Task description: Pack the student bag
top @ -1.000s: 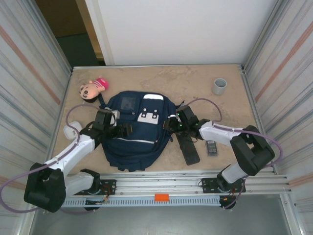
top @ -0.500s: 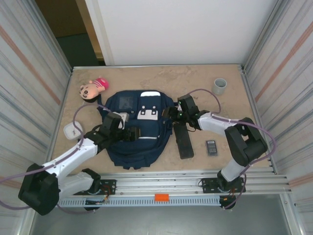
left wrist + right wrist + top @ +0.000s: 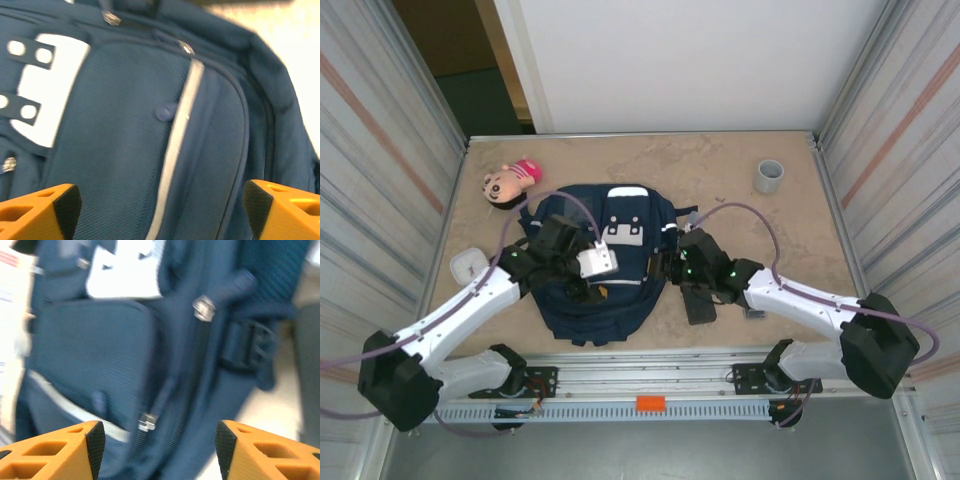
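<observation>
Left wrist: student bag under spread left hand.

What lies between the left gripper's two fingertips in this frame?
In the left wrist view, the front pocket of the student bag, crossed by its thin white stripe, lies between the tips of the open left gripper; nothing is held.

Clad in white shells along left arm and right arm, black at joints and wrists. Bolted on black bases toward six o'clock. Trailed by looping mauve cables. Tipped with orange latticed fingers, black-padded inside.
</observation>
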